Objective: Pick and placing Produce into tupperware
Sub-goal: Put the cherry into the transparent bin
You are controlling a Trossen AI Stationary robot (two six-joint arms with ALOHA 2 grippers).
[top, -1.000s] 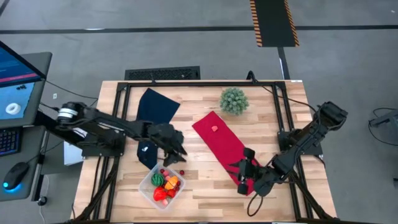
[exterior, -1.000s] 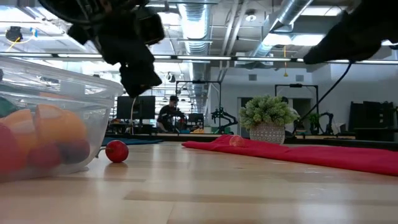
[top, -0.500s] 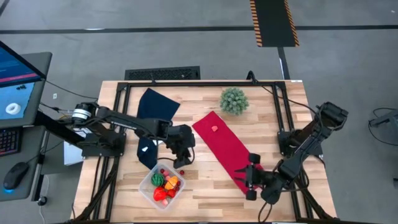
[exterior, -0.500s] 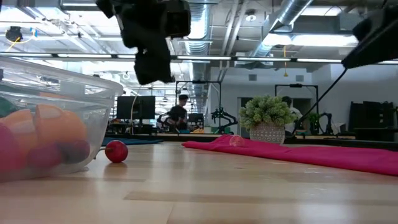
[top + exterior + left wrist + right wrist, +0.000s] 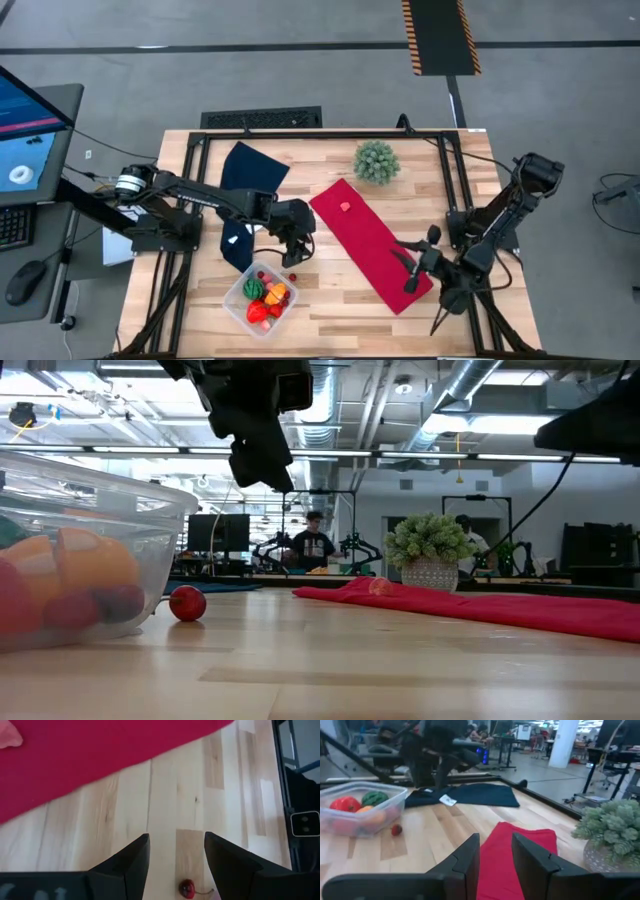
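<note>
The clear tupperware (image 5: 262,298) sits near the table's front edge, left of centre, with red, orange and green produce inside. A small red cherry (image 5: 187,889) lies on the wood just right of it (image 5: 293,277). My left gripper (image 5: 291,252) hovers open above the cherry, pointing slantwise down, with nothing between its fingers. A pink piece of produce (image 5: 344,207) rests on the far part of the red cloth (image 5: 370,245). My right gripper (image 5: 413,265) stands open over the cloth's near right end, pointing roughly level toward the table's left.
A spiky green plant ball (image 5: 376,160) stands at the far centre. A dark blue cloth (image 5: 250,175) lies at the far left. Bare wood lies between the tupperware and the red cloth. People show in the room beyond the table.
My left gripper has risen from beside the tupperware and shifted a little toward the table's right, then held still. My right gripper has drawn back toward the table's right edge, risen a little and turned to point more level. The cherry has stayed where it lay.
</note>
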